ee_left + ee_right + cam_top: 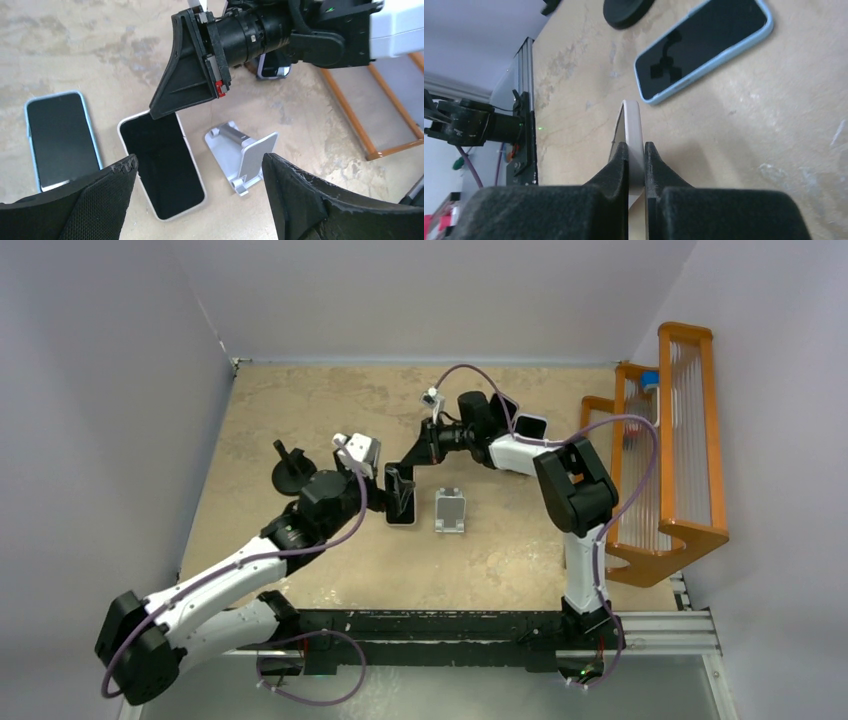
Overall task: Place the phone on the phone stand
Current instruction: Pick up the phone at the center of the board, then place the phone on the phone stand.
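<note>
1. The phone [162, 165], white case and dark screen up, is mid-table. My right gripper [636, 152] is pinched tight across its thin top edge, at the phone's 12 o'clock.
2. The phone stand [240, 155] sits just beside it at 3 o'clock. I'd lift, tip the phone upright, set its bottom edge on the stand's lip, lean it back, and only then let go.
3. My left gripper [199, 159] hangs over the phone with fingers wide apart, holding nothing. It could steady the stand if it slides.
4. The left wrist view shows the phone-to-stand gap and a second phone [62, 140] at 9 o'clock. The right wrist view shows how squarely I'm biting the edge. From the top I can't tell if the phone's low end touches the table [300, 400].
</note>
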### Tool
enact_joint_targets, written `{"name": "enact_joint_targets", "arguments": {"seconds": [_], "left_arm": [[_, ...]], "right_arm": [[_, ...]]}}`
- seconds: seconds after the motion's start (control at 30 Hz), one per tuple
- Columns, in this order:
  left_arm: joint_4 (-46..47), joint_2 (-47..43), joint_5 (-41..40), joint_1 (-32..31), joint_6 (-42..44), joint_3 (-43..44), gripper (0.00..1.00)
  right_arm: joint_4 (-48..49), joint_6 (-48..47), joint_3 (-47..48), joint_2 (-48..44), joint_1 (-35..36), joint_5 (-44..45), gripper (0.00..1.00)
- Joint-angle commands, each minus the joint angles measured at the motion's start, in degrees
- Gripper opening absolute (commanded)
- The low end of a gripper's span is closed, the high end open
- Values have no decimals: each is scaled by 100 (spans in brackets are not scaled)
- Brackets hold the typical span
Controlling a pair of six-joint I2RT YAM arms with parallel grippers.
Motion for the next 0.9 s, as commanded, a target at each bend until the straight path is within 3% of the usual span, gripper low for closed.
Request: {"name": "enact_joint_targets", "arguments": {"seconds": [0.0,0.23,0.33,0.43,0.57,0.87], "left_arm": [[-389,-659,-10,30,415,-102,92],[-410,-854,-90,45,453,-243,93],[-376,-851,-204,47,444,-272,93],[-310,-971,-272,51,481,-316,94],[-51,-1202,286,57,517,-368,94],[-267,-1570,1148,59,559,139,95]], "right_arm": [[1261,146,-32,-914,-42,-143,0],[3638,917,-1168,-1981,-41,-174,0],[3747,960,-1310,-2350,-38,-206,0],[2952,391,-1335,-2818,-42,-108,0],[1548,-659,-1351,-3438,-75,218,0],[169,-1881,-2062,-4545,-547,382,0]]}}
